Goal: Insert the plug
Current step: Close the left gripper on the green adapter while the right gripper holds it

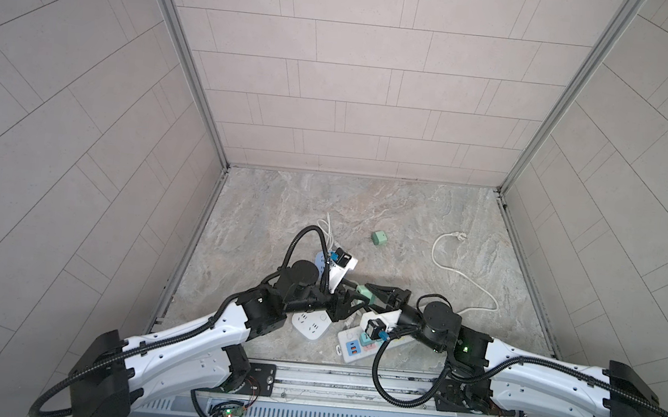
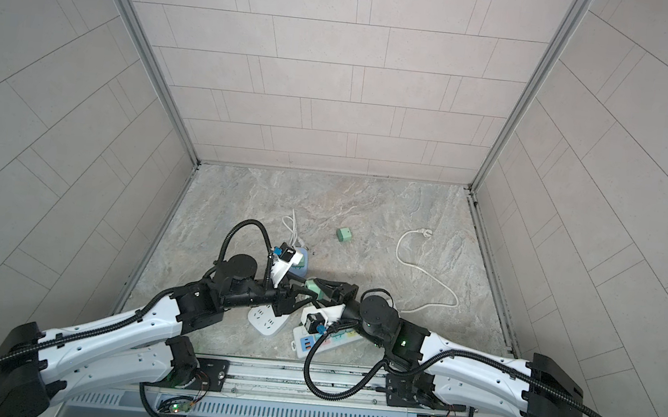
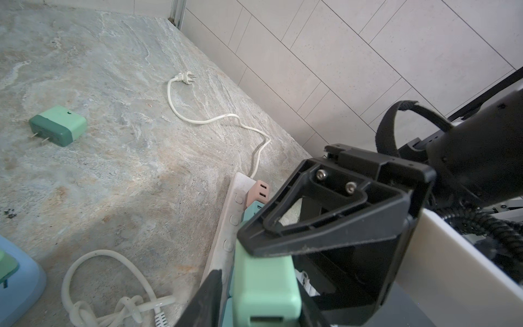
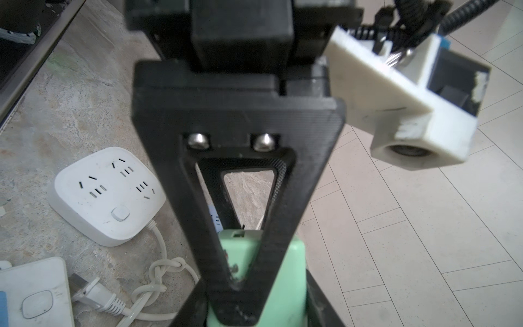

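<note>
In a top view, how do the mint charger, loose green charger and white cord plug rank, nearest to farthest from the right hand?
1. mint charger, gripped in the right hand.
2. loose green charger, farther back, mid-table.
3. white cord plug, far right.

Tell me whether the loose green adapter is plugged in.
Unplugged: the green adapter lies flat on the table, both prongs exposed.

I read the held plug (image 3: 266,283) as a mint-green rounded block, raised clear of the surface (image 3: 113,184), its USB port end showing.
</note>
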### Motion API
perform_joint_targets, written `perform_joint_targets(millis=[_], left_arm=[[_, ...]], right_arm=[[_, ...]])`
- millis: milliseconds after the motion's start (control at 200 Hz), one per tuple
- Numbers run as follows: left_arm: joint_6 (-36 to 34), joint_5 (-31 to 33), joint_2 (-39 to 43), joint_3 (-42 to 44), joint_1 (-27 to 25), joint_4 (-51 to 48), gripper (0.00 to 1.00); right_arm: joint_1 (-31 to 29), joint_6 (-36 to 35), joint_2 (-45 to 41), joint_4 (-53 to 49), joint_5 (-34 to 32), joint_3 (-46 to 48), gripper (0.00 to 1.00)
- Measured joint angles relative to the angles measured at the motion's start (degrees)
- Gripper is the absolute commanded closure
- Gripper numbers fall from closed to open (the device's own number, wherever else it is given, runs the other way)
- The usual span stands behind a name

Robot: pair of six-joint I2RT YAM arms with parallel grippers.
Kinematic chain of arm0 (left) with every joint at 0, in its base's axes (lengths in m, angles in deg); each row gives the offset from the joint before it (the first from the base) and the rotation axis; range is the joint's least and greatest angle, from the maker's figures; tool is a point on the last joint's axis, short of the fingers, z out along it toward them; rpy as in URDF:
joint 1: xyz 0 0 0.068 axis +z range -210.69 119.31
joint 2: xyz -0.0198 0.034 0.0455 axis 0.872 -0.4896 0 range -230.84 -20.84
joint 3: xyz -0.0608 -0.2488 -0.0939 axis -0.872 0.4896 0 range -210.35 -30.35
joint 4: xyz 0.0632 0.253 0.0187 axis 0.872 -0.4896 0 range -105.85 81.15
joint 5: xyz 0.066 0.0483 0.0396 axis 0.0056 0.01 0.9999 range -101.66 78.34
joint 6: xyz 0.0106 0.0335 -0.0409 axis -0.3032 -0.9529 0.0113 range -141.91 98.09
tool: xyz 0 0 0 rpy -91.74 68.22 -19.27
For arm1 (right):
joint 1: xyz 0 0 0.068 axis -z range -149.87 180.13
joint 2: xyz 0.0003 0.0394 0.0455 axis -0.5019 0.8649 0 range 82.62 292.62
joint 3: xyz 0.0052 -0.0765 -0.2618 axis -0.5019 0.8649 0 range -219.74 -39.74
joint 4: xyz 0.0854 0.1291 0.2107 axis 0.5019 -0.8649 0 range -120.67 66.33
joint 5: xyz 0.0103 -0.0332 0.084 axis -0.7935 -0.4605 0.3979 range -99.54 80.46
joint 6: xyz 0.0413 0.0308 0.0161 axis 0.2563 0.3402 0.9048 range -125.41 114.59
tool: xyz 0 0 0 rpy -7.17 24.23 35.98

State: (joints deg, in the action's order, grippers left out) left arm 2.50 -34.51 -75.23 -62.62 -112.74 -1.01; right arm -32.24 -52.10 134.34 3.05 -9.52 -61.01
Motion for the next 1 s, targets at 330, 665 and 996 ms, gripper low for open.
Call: perform_joint_targets(millis=[330, 665, 996], left_arm=[[-0.8, 1.7, -1.5, -1.8, -1.6, -0.5, 0.71], [-1.6, 2.6, -1.4, -2.0, -2.5, -1.4, 0.65], [-1.5, 3.6, -1.5, -2.9, -2.7, -2.2, 0.96]], right_arm=[[-0.3, -0.1, 0.0, -0.2, 0.2, 0.0, 1.0], [-0.4, 0.0, -0.1, -0.1, -0.7, 0.0, 1.0], [-0.5, -0.4, -0.4, 0.1, -1.5, 0.0, 0.59]])
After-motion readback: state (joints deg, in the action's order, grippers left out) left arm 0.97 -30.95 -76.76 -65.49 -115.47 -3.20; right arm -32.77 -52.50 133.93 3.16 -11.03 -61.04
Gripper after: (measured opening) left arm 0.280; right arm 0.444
